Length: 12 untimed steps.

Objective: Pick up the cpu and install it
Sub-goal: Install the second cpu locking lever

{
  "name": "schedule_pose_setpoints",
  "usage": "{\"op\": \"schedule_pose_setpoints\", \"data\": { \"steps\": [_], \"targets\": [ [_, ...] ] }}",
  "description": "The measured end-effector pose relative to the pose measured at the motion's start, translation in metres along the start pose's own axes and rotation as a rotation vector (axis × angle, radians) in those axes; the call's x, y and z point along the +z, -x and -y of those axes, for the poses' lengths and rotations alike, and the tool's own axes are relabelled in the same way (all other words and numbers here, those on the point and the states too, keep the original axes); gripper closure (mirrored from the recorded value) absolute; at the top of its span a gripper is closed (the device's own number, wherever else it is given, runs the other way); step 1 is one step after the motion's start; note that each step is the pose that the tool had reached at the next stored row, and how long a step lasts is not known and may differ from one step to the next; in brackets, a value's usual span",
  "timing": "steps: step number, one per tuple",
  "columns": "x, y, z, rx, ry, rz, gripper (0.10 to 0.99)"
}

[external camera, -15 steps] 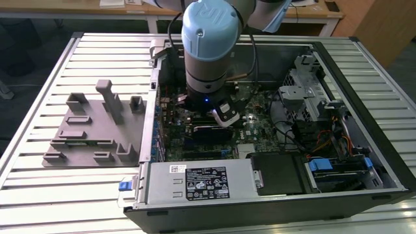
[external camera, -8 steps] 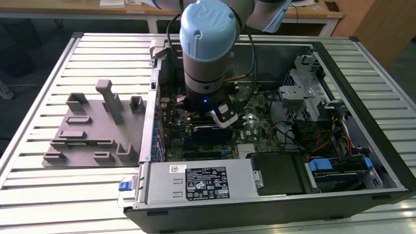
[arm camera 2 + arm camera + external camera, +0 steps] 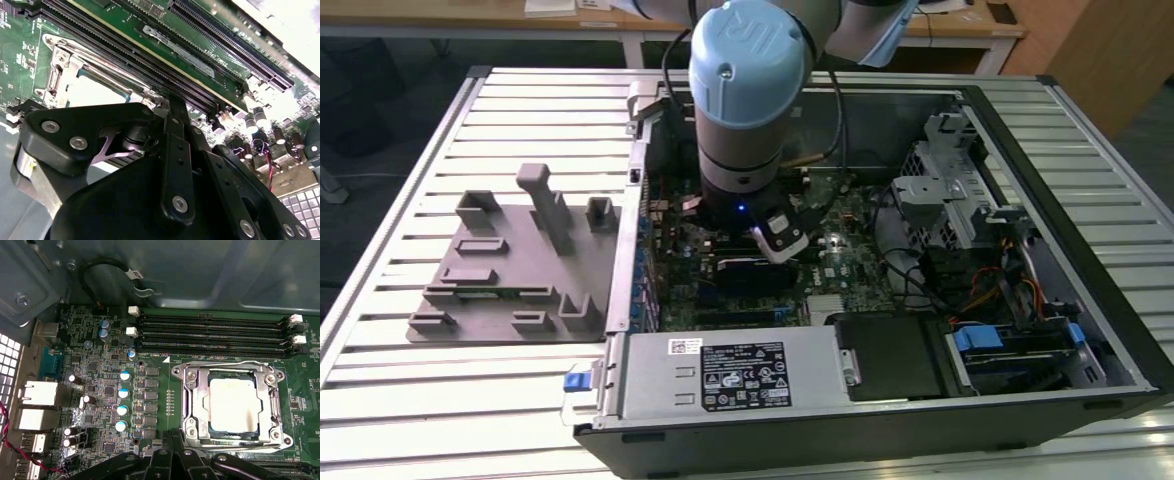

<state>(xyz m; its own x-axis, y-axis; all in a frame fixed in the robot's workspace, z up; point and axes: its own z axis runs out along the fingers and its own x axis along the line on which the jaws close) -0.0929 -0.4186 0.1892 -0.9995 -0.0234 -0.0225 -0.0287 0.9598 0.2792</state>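
The fingers show as black linkage at the edge of both wrist views, their tips hidden; whether they are apart or together cannot be told; nothing is seen held between them. Just beyond the fingers lies the cpu, a pale square chip seated flat in the socket, whose shiny metal frame surrounds it on all sides; in the second wrist view the cpu shows as a bright patch partly hidden behind the linkage, with the socket frame beside it. Beyond the socket, farther from the fingers, run the long black memory slots, parallel and close together; to one side of the fingers stands a row of blue-topped capacitors on the green motherboard.

In the exterior view the arm reaches straight down into the open computer case, its wrist low over the motherboard near the middle; the case lies on its side on the slatted metal table; well apart from the fingers, on the exterior view's left outside the case, sits the grey fixture tray with its upright posts.
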Motion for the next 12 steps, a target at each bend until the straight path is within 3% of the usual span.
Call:
{"op": "schedule_pose_setpoints", "data": {
  "steps": [9, 12],
  "targets": [
    [-0.0250, 0.0006, -0.0073, 0.000, 0.000, -0.0001, 0.980],
    [-0.0288, 0.0007, -0.0084, 0.000, -0.004, -0.0001, 0.980]
  ]
}}
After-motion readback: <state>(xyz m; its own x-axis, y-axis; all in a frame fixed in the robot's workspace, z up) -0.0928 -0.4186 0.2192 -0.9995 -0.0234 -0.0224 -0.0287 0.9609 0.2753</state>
